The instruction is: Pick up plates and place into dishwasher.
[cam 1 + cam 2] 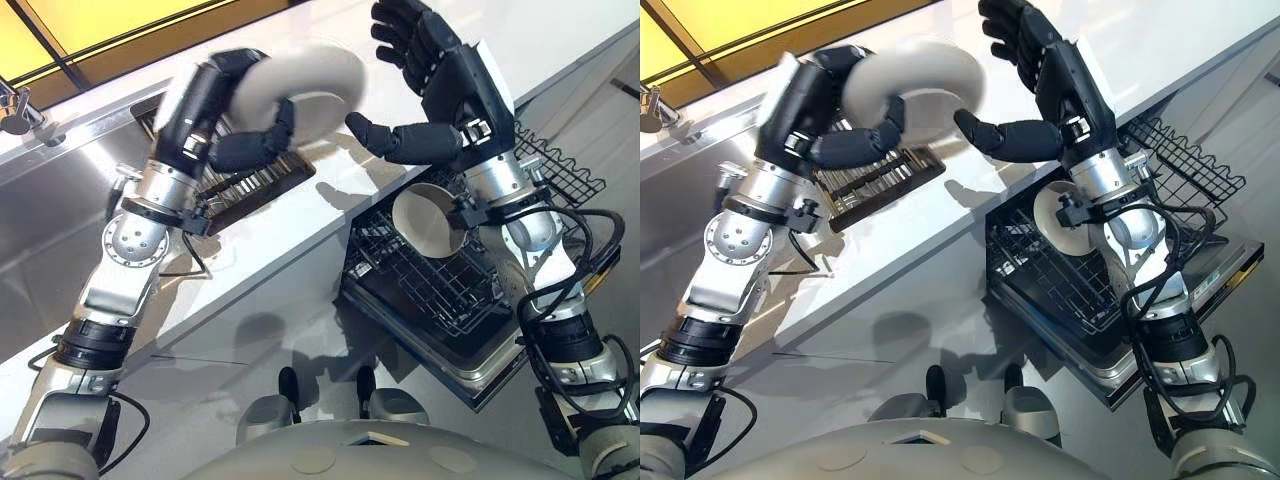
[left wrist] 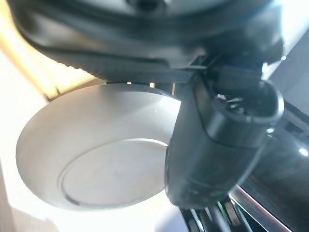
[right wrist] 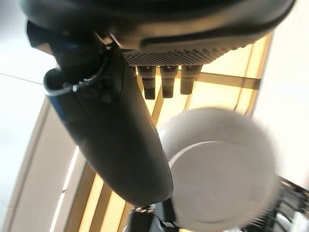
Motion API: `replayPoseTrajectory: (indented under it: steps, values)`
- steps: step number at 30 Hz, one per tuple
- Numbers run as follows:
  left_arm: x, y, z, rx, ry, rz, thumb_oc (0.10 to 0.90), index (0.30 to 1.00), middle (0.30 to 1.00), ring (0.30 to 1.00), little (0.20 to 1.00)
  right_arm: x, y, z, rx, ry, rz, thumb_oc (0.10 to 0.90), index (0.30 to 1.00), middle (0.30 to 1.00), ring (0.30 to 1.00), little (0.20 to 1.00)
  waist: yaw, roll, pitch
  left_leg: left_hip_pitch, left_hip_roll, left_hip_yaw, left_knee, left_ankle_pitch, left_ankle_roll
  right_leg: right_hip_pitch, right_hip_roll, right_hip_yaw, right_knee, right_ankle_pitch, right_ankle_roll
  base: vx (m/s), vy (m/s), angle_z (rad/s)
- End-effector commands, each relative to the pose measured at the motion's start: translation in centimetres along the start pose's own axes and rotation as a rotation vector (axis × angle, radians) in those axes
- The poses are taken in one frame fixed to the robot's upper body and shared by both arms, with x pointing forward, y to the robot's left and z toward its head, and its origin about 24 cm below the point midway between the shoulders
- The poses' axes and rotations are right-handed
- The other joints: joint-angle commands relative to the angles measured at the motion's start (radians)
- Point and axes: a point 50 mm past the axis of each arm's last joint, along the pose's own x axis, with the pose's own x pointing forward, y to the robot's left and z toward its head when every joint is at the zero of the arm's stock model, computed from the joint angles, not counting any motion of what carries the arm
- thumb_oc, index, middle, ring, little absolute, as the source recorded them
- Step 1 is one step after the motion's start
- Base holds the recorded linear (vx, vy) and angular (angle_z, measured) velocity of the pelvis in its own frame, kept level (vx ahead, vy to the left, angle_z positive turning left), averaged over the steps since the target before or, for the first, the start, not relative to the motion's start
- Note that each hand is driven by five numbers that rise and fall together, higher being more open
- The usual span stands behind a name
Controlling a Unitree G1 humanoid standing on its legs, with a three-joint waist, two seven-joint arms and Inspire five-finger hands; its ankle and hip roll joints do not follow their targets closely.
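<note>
Aloft, white plate in curled left hand; right hand splayed nearby.

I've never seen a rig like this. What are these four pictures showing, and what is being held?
This is a humanoid robot with two silver-grey arms ending in dark, fingered hands. The two wide pictures come from a camera on its head, looking down. The two close ones come from cameras on its wrists. The left hand is curled round a white plate, held up above a white counter. The right hand is open beside it, with its thumb pointing toward the plate. In the sink lies a dark slatted rack. Lower down, the dishwasher's wire basket is pulled out, with another plate standing in it.
</note>
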Motion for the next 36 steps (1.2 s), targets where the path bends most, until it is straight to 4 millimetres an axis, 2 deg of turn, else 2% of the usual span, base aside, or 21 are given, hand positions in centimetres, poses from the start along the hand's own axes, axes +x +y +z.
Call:
replayPoseTrajectory:
  steps: [1,7,11,16,19,24,29,36]
  values:
    - [3.1,-0.6,5.0,-0.125,-0.267,-0.183,0.1,0.3,0.3,0.3,0.2,2.7,0.4,3.3,0.09,-0.188,0.026,0.8,0.9,0.9,0.9,0.9,-0.011,0.003,-0.144,0.018,-0.059,0.029,0.01,-0.097,0.037,-0.071,0.052,-0.004,0.166,-0.106,0.063,0.0,0.0,0.0]
    - [3.0,-1.0,4.7,-0.259,-0.241,-0.3,0.1,0.3,0.3,0.3,0.2,2.8,1.2,0.8,0.321,-0.011,0.15,0.8,0.9,0.9,0.9,0.9,-0.011,0.005,-0.149,0.02,-0.056,0.04,0.009,-0.099,0.044,-0.075,0.047,-0.008,0.174,-0.108,0.066,0.02,0.002,0.0]
    - [2.8,-1.1,4.4,-0.304,-0.241,-0.34,0.1,0.3,0.3,0.3,0.2,2.0,3.3,-1.4,0.494,0.17,0.371,0.8,0.9,0.9,0.9,0.9,-0.005,-0.003,-0.154,0.016,-0.054,0.039,0.008,-0.098,0.049,-0.077,0.045,-0.012,0.177,-0.11,0.064,0.04,-0.017,0.02]
    - [2.8,-0.5,4.3,-0.292,-0.232,-0.327,0.1,0.3,0.3,0.3,0.2,1.2,3.4,-2.9,0.476,0.298,0.476,0.8,0.9,0.9,0.9,0.9,-0.004,-0.013,-0.157,0.013,-0.051,0.035,0.007,-0.093,0.05,-0.079,0.045,-0.014,0.18,-0.111,0.06,0.01,-0.003,0.01]
    - [2.7,0.0,4.0,-0.263,-0.215,-0.297,0.1,0.3,0.3,0.3,0.2,1.1,2.5,-3.1,0.473,0.313,0.468,0.8,0.9,0.9,0.9,0.9,-0.006,-0.019,-0.157,0.013,-0.051,0.034,0.007,-0.093,0.052,-0.079,0.045,-0.011,0.179,-0.109,0.058,0.0,0.0,0.0]
    - [2.1,0.9,3.5,-0.194,-0.178,-0.25,0.1,0.3,0.3,0.3,0.2,0.9,1.1,-2.8,0.569,0.329,0.467,0.8,0.9,0.9,0.9,0.9,-0.006,-0.025,-0.156,0.011,-0.053,0.032,0.008,-0.094,0.055,-0.081,0.045,-0.009,0.18,-0.108,0.057,0.0,0.0,0.0]
    - [1.5,1.4,3.1,-0.175,-0.153,-0.227,0.1,0.3,0.3,0.3,0.2,0.8,0.8,-2.1,0.705,0.29,0.49,0.8,0.9,0.9,0.9,0.9,-0.001,-0.032,-0.157,0.009,-0.055,0.033,0.007,-0.096,0.054,-0.079,0.042,-0.02,0.162,-0.097,0.059,0.0,0.0,0.0]
    - [1.4,2.1,2.5,-0.144,-0.125,-0.184,0.1,0.3,0.3,0.3,0.2,0.6,0.6,-2.1,0.746,0.304,0.472,0.8,0.9,0.9,0.9,0.9,0.001,-0.037,-0.165,0.002,-0.054,0.04,0.007,-0.096,0.052,-0.077,0.042,-0.021,0.14,-0.088,0.059,-0.01,-0.032,-0.05]
